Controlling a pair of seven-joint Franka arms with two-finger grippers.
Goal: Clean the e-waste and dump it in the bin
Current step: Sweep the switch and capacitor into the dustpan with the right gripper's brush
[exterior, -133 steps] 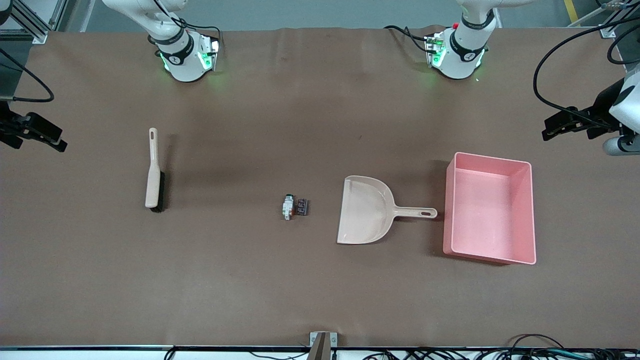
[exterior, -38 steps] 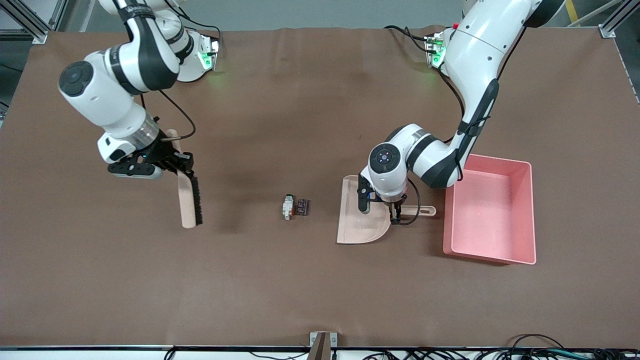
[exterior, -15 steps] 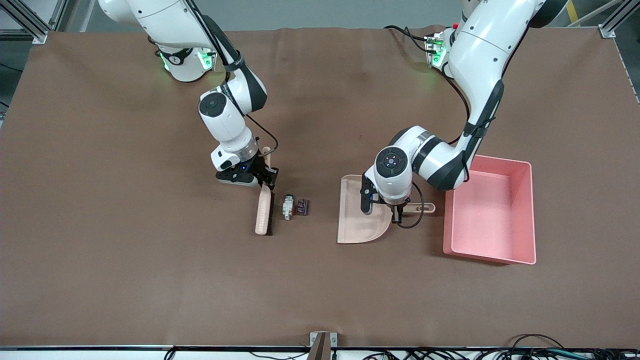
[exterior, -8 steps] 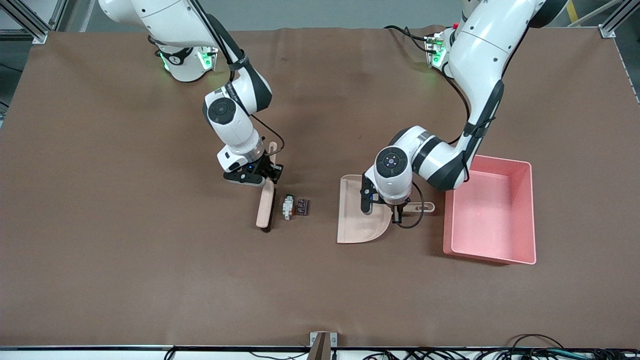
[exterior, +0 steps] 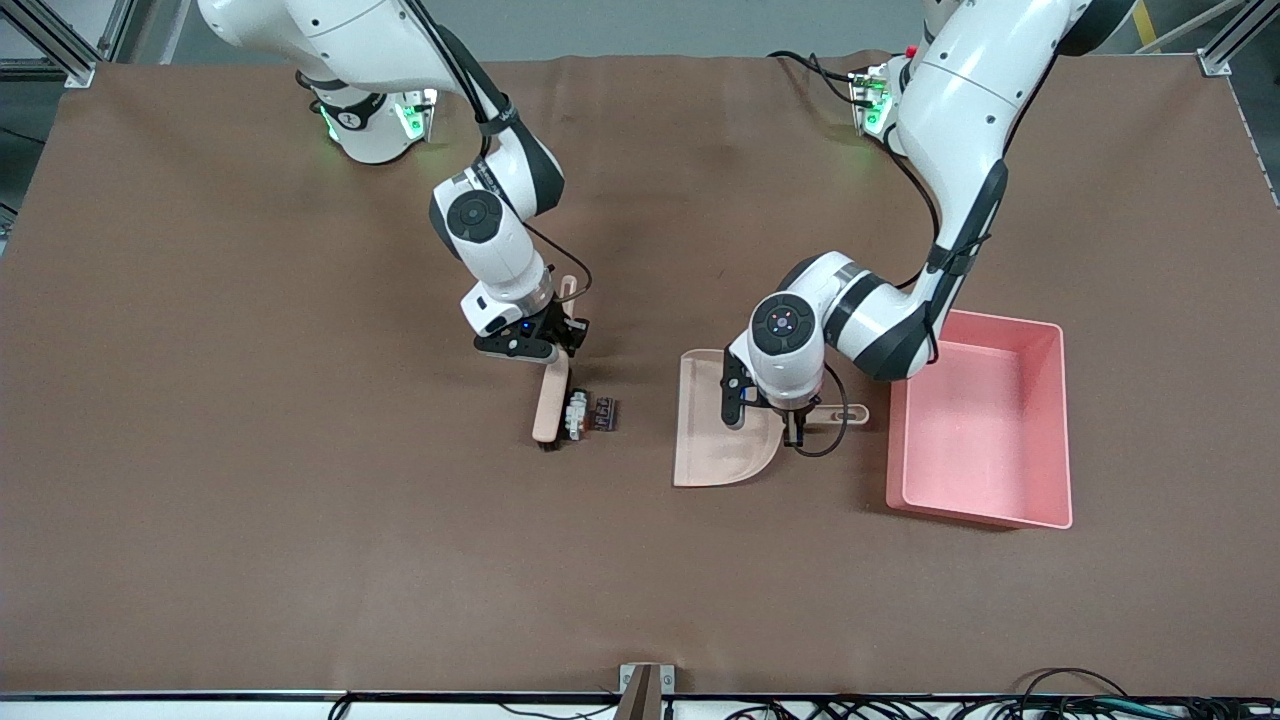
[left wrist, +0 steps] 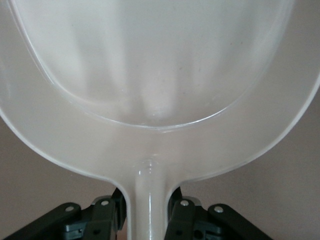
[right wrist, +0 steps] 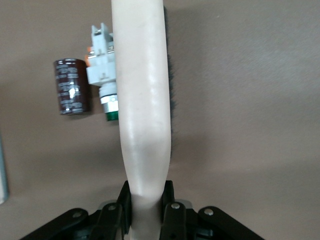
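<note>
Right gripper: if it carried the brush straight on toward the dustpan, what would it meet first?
Probably the whitish part, already against the brush held by the right gripper; then the dark block, then the dustpan.

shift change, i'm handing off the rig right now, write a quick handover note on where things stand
Right hand: shut on the brush, held low with its head up against the whitish part.
Left hand: shut on the dustpan handle; the pan rests on the table, mouth toward the e-waste.
E-waste: the whitish part and the dark part lie side by side on the table between brush and dustpan, short of the pan's mouth.
Bin: beside the dustpan at the left arm's end, nothing seen in it.
Done: both tools picked up and lined up.
Left: sweep both parts into the pan, lift it and tip it into the bin.
</note>
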